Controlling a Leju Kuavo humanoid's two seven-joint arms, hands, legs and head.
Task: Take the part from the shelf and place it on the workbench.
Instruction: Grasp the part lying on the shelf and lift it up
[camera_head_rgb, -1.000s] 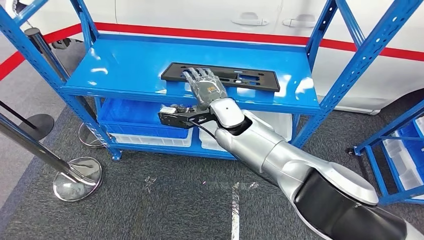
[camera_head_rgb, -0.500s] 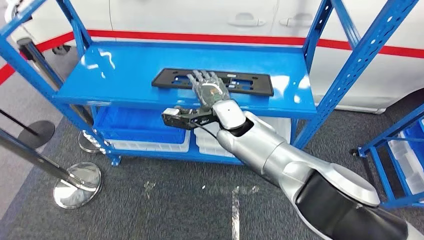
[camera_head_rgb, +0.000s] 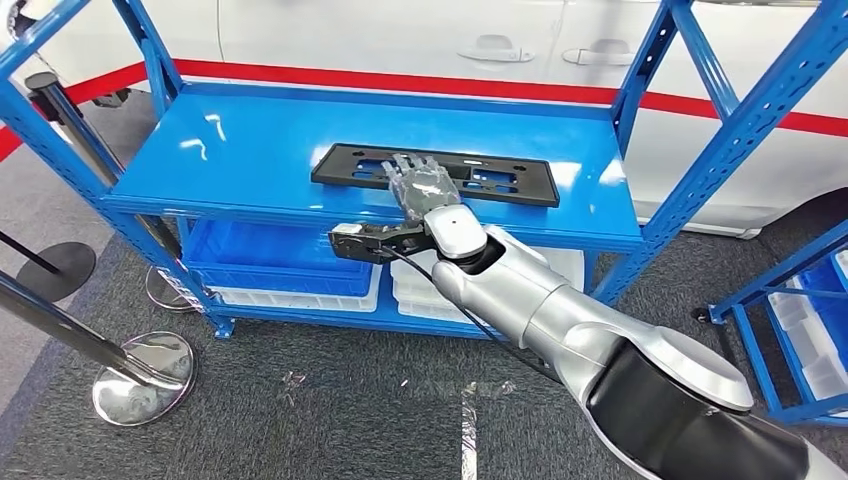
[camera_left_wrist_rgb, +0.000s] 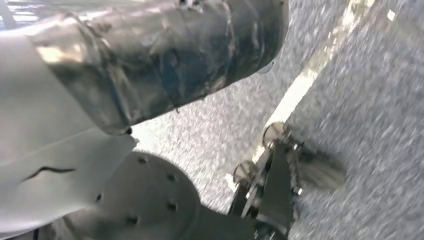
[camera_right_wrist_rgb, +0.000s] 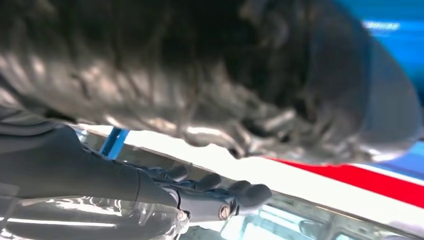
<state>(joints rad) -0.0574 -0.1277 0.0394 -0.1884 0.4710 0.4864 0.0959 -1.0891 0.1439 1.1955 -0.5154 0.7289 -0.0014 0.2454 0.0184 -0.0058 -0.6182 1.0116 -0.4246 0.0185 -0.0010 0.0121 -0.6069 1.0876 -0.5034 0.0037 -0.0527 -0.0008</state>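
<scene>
Since the earlier frames your whole head view had shifted, so the camera moved; against the part itself, your right hand (camera_head_rgb: 420, 185) had stayed over the middle of the part's top, where it rested palm down.

Going left to right in the head view, you had chrome barrier posts (camera_head_rgb: 140, 365) standing on the grey carpet (camera_head_rgb: 330, 420) off the shelf's left end. Next came the blue shelf (camera_head_rgb: 250, 150), and beneath its top level the blue bins (camera_head_rgb: 270, 250) and white bins (camera_head_rgb: 420, 285) on the lower level. The part (camera_head_rgb: 520, 185), a long flat black plate with cut-outs, lay flat on the shelf's top level, right of centre, close to the front edge and roughly parallel to it. Your right hand's fingers (camera_head_rgb: 405, 165) lay stretched out and slightly apart across the part, pointing toward the shelf's back edge; they pressed flat on it rather than wrapping around it, so nothing was grasped. In the right wrist view those fingers (camera_right_wrist_rgb: 220, 192) were extended side by side as well. Your silver right arm (camera_head_rgb: 560, 320) ran up from the lower right. Behind the shelf stood a white car (camera_head_rgb: 400, 35) with a red stripe, and a second blue rack (camera_head_rgb: 800, 320) sat at the far right.

Your left wrist view was blurred, and I could not tell the state of your left hand.
</scene>
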